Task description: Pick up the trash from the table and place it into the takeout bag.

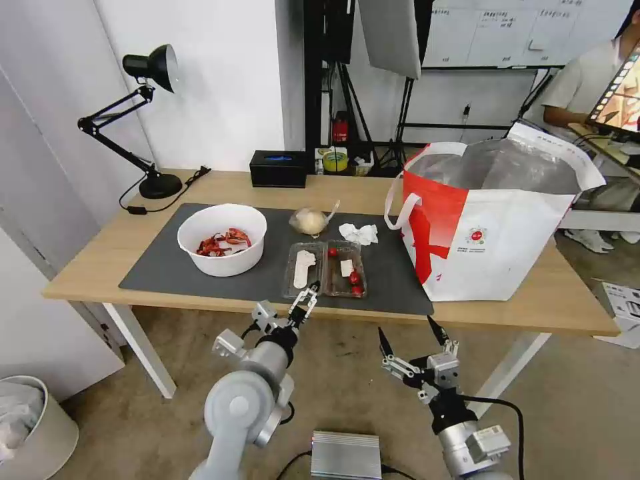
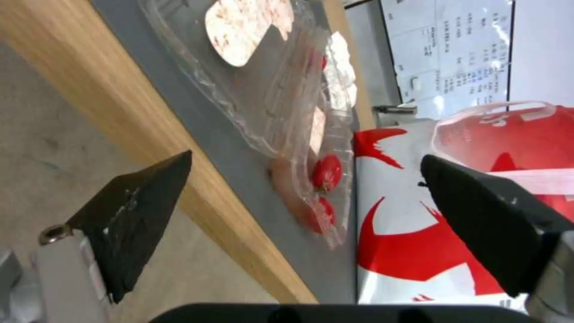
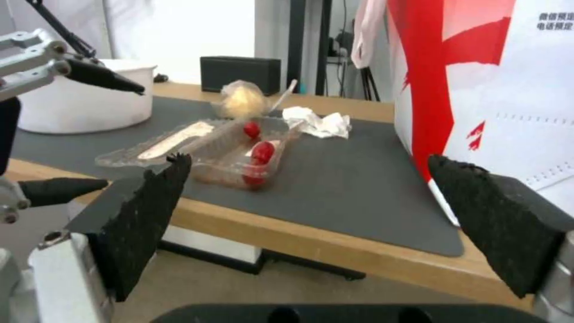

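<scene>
Head view: left gripper [image 1: 305, 300] reaches up toward 12 o'clock, fingers apart, tips at the clamshell's [image 1: 325, 268] near edge on the table [image 1: 100, 260]. Right gripper [image 1: 410, 337] hangs low, spread wide. Takeout bag [image 1: 497, 233] at 3 o'clock bears unreadable small print.

One bench [image 1: 113, 257]; one grey mat [image 1: 167, 270]; one white bowl [image 1: 222, 239]; one clear clamshell [image 1: 325, 269] holding three cherry tomatoes [image 1: 354, 278]; one bagged beige lump [image 1: 308, 220]; one crumpled tissue [image 1: 359, 233]; one takeout bag [image 1: 493, 227]; one black box [image 1: 279, 169]; one desk lamp [image 1: 143, 120]; two tools, left tool [image 1: 304, 303] and right tool [image 1: 408, 339].
</scene>
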Robot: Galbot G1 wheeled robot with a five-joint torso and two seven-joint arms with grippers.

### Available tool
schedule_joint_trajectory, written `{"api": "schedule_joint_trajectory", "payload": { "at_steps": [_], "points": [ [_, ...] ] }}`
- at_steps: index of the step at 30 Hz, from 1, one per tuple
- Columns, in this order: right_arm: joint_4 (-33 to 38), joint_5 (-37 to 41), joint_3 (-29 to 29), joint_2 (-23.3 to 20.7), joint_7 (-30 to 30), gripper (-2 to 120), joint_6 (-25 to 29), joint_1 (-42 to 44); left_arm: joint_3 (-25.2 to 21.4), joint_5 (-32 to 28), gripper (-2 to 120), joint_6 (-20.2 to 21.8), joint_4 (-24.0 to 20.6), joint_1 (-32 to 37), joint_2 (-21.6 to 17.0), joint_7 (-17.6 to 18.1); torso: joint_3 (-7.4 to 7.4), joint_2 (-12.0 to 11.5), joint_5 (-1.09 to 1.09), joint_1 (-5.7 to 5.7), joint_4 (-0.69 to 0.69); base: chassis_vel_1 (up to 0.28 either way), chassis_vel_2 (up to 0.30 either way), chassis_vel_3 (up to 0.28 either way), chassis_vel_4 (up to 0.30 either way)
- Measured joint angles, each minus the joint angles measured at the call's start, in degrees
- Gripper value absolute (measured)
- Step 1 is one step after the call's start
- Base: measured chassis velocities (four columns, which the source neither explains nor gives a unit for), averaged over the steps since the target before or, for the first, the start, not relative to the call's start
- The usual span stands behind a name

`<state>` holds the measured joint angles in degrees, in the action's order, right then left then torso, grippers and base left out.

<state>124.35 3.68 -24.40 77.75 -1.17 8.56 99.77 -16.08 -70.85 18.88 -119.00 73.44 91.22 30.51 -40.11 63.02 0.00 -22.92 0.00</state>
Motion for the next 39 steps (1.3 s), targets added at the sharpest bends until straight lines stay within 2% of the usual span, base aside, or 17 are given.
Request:
{"api": "schedule_joint_trajectory", "payload": {
  "at_steps": [13,39],
  "points": [
    [-1.5,0.3,-0.1,0.4,0.1,100,0.0,-0.9,0.5,-0.9,100,-0.6,3.4,-4.2,0.0,0.9,0.0,0.0,0.0,0.0,0.0,0.0,0.0,0.0,0.0],
    [-2.5,0.3,-0.1,0.9,1.1,100,0.0,-1.1,0.7,-0.9,100,-1.4,5.4,-6.9,0.0,2.2,0.0,0.0,0.0,0.0,0.0,0.0,0.0,0.0,0.0]
  ]
}}
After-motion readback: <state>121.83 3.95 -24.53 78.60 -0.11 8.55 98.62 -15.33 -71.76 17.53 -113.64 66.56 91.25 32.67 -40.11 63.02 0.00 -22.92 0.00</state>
